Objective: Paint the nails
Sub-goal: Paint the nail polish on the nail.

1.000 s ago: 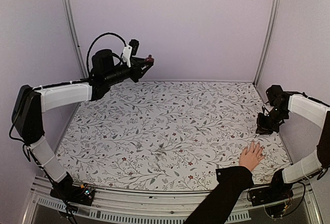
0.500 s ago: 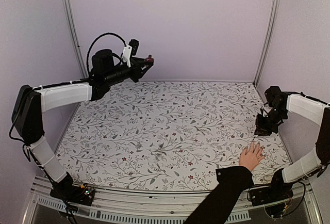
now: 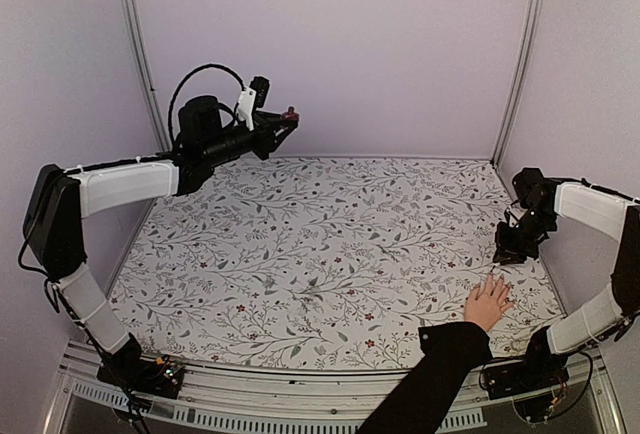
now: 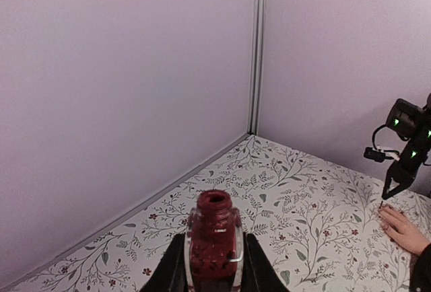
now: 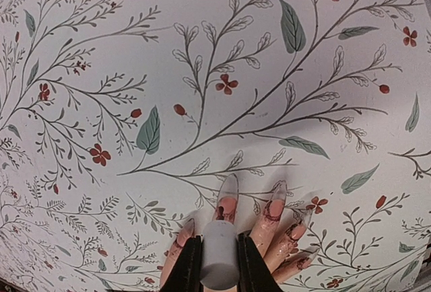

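With the nails (image 5: 227,188) just below right gripper (image 5: 219,243), clamped on white cap (image 5: 219,268), may smear skin if drifting sideways.

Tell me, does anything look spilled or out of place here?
The open dark-red bottle sits upright in the left pincer, high up, far from the hand. The red on the nails looks patchy. No spill shows on the table.

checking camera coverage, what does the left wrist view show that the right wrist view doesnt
Left wrist only: the open dark-red bottle in the left gripper, the walls, the right gripper above the hand. Right wrist only: the nails close up, the white cap between that gripper's fingers. Both: the hand and the flowered table cover.
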### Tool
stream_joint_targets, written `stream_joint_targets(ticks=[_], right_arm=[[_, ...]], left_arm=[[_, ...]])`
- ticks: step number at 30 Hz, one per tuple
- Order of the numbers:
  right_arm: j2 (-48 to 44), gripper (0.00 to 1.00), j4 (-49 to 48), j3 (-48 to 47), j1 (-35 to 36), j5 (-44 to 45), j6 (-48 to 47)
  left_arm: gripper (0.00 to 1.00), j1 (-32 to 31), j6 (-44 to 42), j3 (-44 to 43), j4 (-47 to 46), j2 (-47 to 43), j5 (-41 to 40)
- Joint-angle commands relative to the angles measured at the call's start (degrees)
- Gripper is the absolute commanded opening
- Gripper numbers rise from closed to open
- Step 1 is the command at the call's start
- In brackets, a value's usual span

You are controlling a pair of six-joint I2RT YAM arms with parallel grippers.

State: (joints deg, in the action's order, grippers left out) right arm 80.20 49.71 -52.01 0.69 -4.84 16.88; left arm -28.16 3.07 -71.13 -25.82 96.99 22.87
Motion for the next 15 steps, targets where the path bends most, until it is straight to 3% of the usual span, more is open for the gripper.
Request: stream_joint_targets(ticks=[1,15], right_arm=[[0.83,0.00,-0.32,-0.29,-0.25,0.97,0.16],[0.95,0.00,-0.27,-0.20,-0.30,1.72,0.53]], left_arm=[[0.00,0.73,0.43,-1.42,-1.16,0.94,0.42],[0.00,0.78,0.85,-0.89,-1.23,0.86,0.46]])
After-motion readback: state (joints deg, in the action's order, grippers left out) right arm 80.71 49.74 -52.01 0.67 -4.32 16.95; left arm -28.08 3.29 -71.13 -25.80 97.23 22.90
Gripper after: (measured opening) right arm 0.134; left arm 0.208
